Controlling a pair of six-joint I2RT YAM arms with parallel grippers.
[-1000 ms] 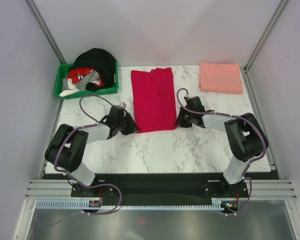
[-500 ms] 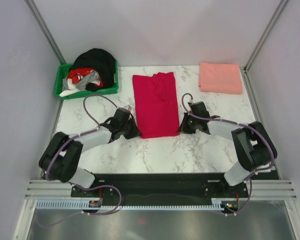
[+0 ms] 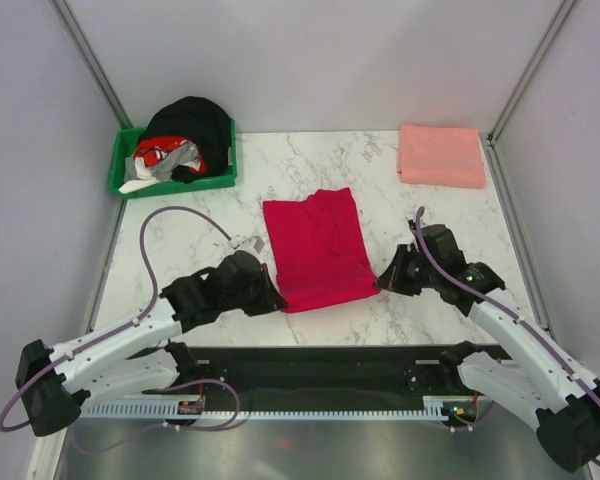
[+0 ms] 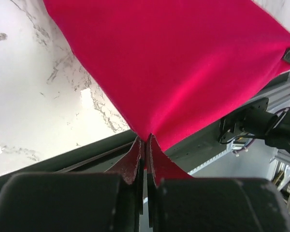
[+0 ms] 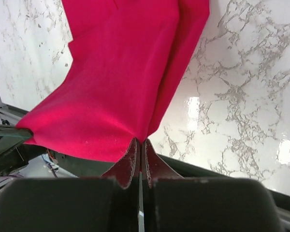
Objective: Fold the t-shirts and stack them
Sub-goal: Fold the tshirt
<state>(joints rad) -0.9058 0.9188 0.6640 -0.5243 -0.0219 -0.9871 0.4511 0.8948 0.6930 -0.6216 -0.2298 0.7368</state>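
Observation:
The crimson red t-shirt (image 3: 315, 250) lies lengthwise in the middle of the marble table, folded into a broad rectangle. My left gripper (image 3: 276, 300) is shut on its near left corner, and in the left wrist view (image 4: 145, 140) the red cloth (image 4: 174, 67) stretches away from the jaws. My right gripper (image 3: 382, 282) is shut on its near right corner, seen in the right wrist view (image 5: 141, 141) with the cloth (image 5: 121, 87) pulled taut. The near edge is lifted off the table. The pale salmon pink t-shirt (image 3: 441, 155) lies folded at the back right.
A green bin (image 3: 175, 165) with black, red and white clothes heaped in it stands at the back left. The table's near edge and a black rail (image 3: 320, 360) run just under the grippers. Grey walls and frame posts close in both sides.
Both grippers have pulled back toward the near edge, dragging the red t-shirt with them. Its far end has slid off the back of the table toward the middle.

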